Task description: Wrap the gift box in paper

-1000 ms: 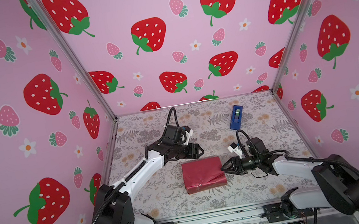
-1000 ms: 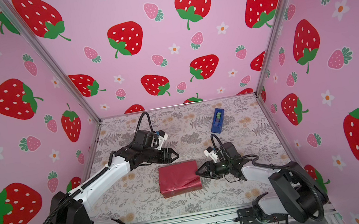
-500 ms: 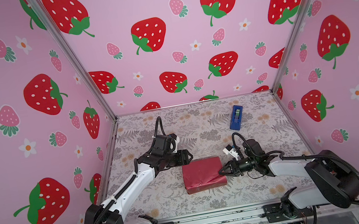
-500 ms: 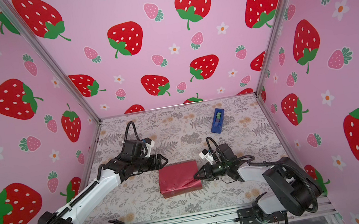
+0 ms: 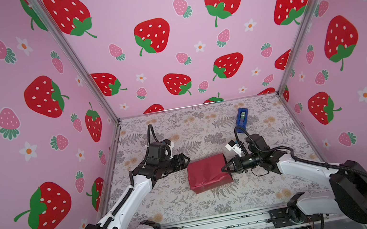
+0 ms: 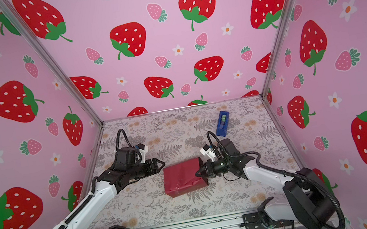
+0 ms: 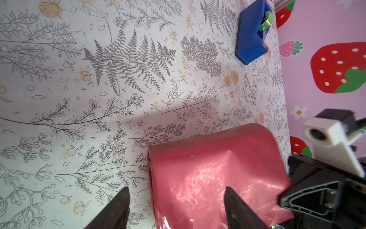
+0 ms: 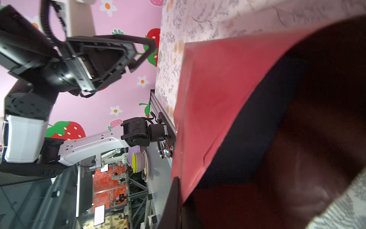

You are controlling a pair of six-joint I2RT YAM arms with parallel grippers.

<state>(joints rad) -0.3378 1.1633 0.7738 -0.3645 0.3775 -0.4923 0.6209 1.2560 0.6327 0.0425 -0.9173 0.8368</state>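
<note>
Since one second earlier, the right gripper [image 5: 223, 169] had advanced to the right end of the paper [image 5: 206, 174]. Its jaws, then spread, were now pressed together, pinching the paper's edge there. The left gripper [image 5: 187, 161] had withdrawn leftward. Its jaws were spread, just beside the paper's far left corner and not touching it. The gift box [image 8: 257, 123] lay wrapped inside the paper at mid-table [image 5: 167, 206], with its dark end showing at the open right end. The blue tape dispenser [image 5: 242, 119] stood well apart, toward the back.
</note>
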